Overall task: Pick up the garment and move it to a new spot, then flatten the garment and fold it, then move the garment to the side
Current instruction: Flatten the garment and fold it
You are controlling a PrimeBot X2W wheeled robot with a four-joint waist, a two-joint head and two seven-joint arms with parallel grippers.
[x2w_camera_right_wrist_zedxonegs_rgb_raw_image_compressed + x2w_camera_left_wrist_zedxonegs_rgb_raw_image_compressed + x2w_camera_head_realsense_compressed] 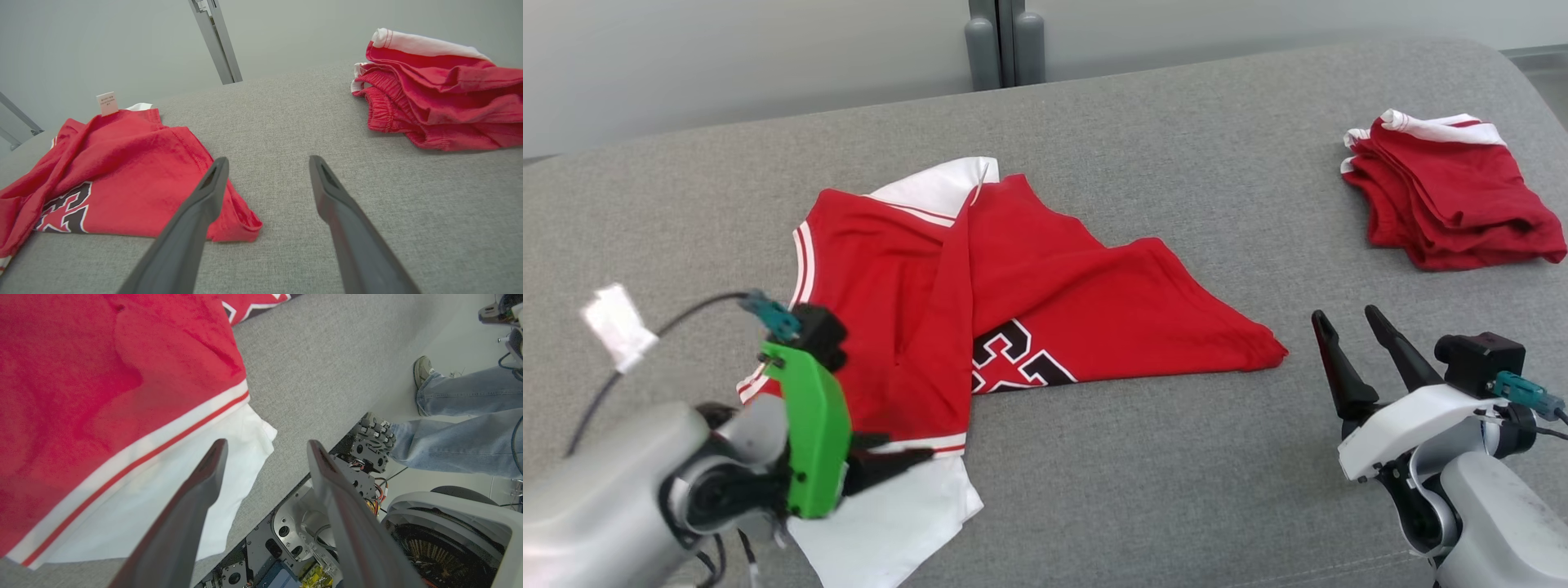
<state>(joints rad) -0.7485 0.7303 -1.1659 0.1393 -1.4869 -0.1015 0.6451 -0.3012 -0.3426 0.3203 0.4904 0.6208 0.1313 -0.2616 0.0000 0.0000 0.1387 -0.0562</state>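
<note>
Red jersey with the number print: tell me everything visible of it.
The red jersey looks like soft knit, with white red-striped trim, a white panel at its near corner and a black-and-white number print. It lies crumpled, half folded over itself, on the grey cushion. The open left gripper hovers over the white corner.

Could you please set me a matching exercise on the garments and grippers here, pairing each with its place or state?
1 jersey
2 folded pile
3 left gripper
4 right gripper

A far right of the cushion
B open at the white sleeve
C open over bare cushion
D crumpled, mid-cushion

Pairs: 1-D, 2-A, 3-B, 4-C
</note>
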